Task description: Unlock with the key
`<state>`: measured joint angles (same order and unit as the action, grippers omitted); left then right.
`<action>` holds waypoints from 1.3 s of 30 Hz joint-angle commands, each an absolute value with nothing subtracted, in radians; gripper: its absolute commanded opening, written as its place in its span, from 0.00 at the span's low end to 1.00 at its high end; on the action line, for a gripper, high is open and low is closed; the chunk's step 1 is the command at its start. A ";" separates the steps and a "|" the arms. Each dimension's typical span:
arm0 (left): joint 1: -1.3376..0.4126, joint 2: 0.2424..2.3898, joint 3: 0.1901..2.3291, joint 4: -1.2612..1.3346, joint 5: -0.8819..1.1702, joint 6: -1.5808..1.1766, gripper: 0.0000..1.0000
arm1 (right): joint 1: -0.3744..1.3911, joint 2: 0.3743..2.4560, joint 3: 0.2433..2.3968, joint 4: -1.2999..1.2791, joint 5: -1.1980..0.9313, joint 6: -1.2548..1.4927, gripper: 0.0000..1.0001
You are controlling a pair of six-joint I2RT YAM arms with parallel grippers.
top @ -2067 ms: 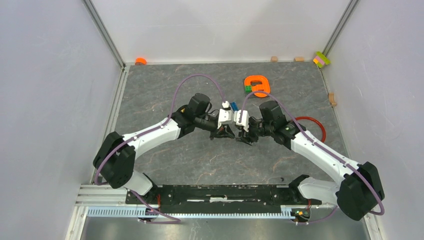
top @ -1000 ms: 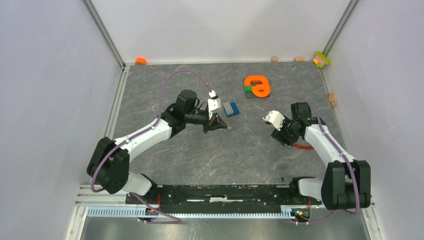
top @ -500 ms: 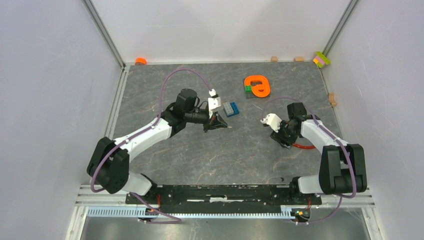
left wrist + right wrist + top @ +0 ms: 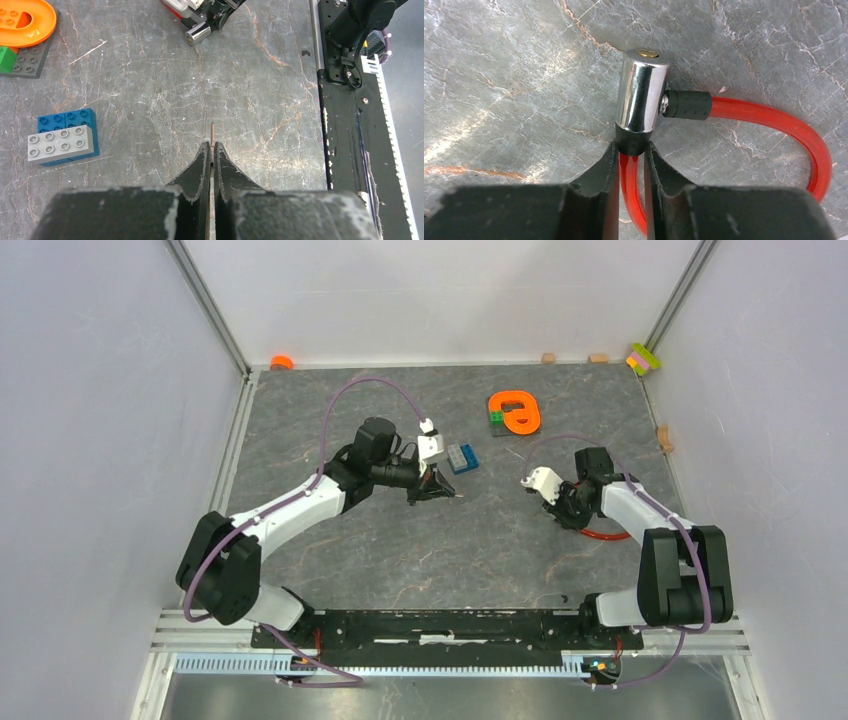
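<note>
The key (image 4: 212,134) shows edge-on as a thin metal blade sticking out past the tips of my left gripper (image 4: 212,148), which is shut on it above the table's middle (image 4: 445,494). The lock is a chrome cylinder (image 4: 642,95) with a brass keyhole (image 4: 648,53) on its end and a red cable (image 4: 774,125) looping out to the right. My right gripper (image 4: 631,148) is shut on the black collar at the cylinder's base, with the cable running between the fingers. The left wrist view shows the cylinder (image 4: 197,34) ahead of the key, well apart from it.
A blue and grey brick stack (image 4: 461,457) lies just beyond the left gripper. An orange ring piece on a dark plate (image 4: 515,412) sits further back. Small blocks (image 4: 548,358) line the back wall, and coloured bricks (image 4: 643,358) fill the far right corner. The black base rail (image 4: 345,125) runs along the near edge.
The right gripper's jaws have closed onto the lock's collar, and its wrist shifted far to the right and down. The left arm with the key has drawn back a little to the left.
</note>
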<state>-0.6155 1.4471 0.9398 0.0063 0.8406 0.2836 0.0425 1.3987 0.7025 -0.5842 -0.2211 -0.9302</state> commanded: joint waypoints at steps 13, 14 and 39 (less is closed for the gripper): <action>-0.618 1.474 0.961 0.127 0.878 0.094 0.02 | 0.043 1.226 0.694 -0.689 -0.578 -1.097 0.00; -0.620 1.478 0.957 0.130 0.895 0.096 0.02 | 0.046 1.211 0.699 -0.694 -0.610 -1.100 0.00; -0.632 1.461 0.922 0.120 0.962 0.173 0.02 | 0.067 1.228 0.647 -0.618 -0.657 -1.125 0.00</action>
